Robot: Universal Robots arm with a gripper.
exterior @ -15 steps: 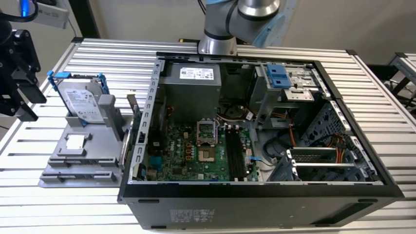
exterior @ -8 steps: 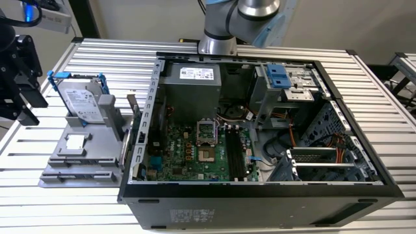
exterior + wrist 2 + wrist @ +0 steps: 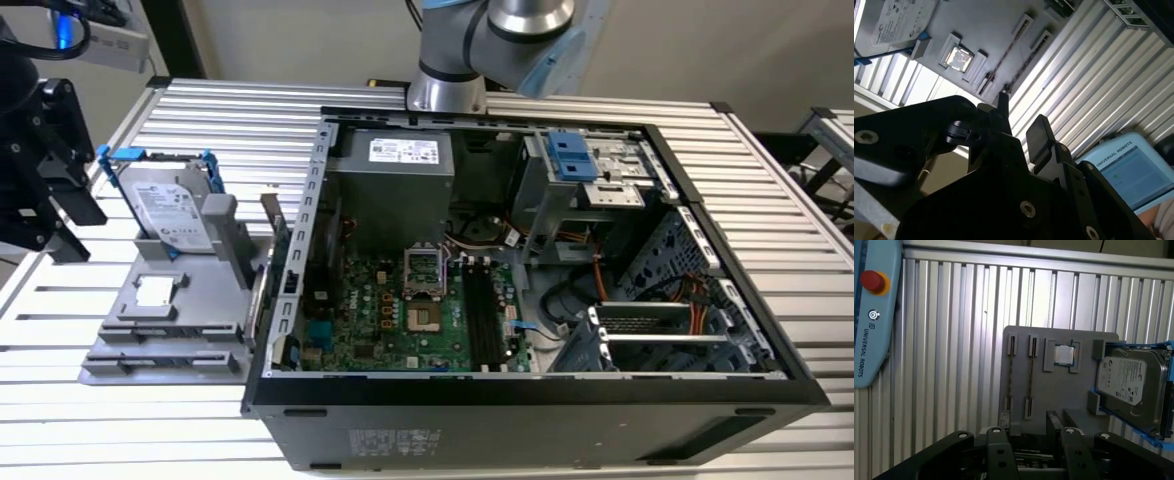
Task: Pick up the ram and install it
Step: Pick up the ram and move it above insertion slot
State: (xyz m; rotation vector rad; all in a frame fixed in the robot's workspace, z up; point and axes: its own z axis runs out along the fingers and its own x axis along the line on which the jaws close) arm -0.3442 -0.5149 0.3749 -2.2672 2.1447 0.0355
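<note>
Beside the computer case (image 3: pixel 534 385), at nine o'clock in the exterior view, the ram (image 3: pixel 1010 375) stood on edge in the gray holder (image 3: pixel 1064 400). The tool (image 3: pixel 1033 437) hung with fingers (image 3: pixel 996 440) apart, touching nothing. Poor centring might knock the neighbouring stick (image 3: pixel 1030 375).

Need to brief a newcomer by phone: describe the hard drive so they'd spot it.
Find the open computer case on the slatted table; on the exterior view's left of it sits a grey tray. The hard drive stands on edge on that tray. It is the silver, white-labelled block in a blue frame, unlike the small square chip lying flat.
</note>
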